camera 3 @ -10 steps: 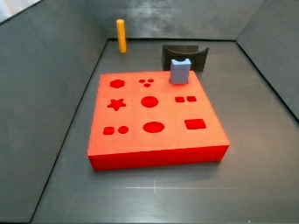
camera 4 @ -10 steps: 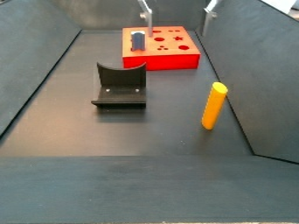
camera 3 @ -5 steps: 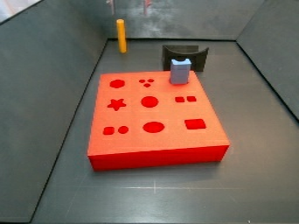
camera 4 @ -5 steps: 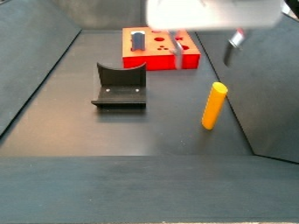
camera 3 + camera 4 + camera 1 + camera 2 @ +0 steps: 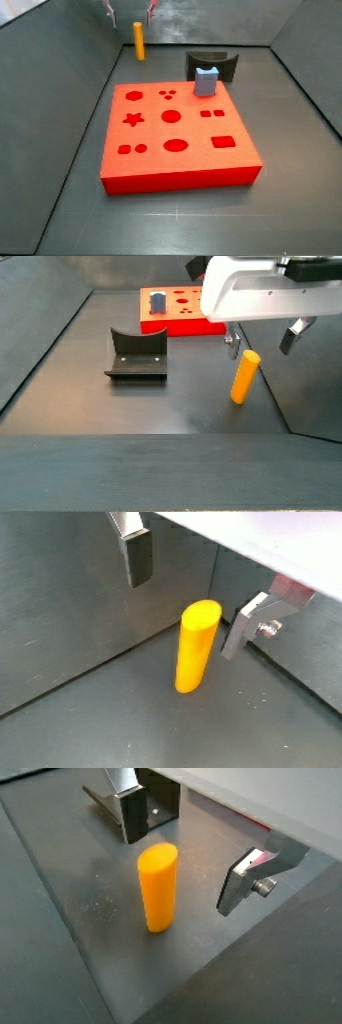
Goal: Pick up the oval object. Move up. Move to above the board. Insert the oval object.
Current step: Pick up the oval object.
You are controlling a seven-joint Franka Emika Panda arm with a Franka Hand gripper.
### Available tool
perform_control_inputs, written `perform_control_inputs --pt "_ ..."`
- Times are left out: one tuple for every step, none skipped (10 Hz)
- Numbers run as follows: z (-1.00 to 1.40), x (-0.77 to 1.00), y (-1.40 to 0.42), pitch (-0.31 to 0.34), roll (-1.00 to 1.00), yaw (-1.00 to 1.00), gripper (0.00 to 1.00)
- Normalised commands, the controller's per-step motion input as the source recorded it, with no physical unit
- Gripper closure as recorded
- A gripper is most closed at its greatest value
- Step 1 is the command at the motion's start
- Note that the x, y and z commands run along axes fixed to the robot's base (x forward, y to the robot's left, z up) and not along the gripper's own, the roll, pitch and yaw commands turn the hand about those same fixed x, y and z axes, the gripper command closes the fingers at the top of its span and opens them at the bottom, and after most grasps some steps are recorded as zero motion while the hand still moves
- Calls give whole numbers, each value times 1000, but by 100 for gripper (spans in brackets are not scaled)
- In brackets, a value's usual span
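The oval object is a yellow-orange peg standing upright on the grey floor near the wall, away from the board. It also shows in a side view and in both wrist views. My gripper is open just above the peg's top, with one finger and the other finger on either side, not touching it. The gripper also shows at the frame edge in a side view. The red board with its cutouts lies flat in the middle of the floor and also shows in a side view.
A grey-blue block stands in the board, also seen in a side view. A dark grey curved stand sits on the floor between board and peg, also visible in a side view. Grey walls enclose the floor, and one stands close behind the peg.
My gripper has moved from over the board across to the peg and come down, so its open fingers now stand on either side of the peg's top. The peg and board have not moved.
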Motion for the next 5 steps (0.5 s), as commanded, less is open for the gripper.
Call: perform_control_inputs --pt "-477 -20 46 -129 -129 0 0" --pt "-489 0 120 -110 -153 17 0" --pt "-326 0 183 -79 -204 14 0" --pt "-303 0 171 -87 -233 34 0" --pt "-289 0 154 -100 -333 40 0"
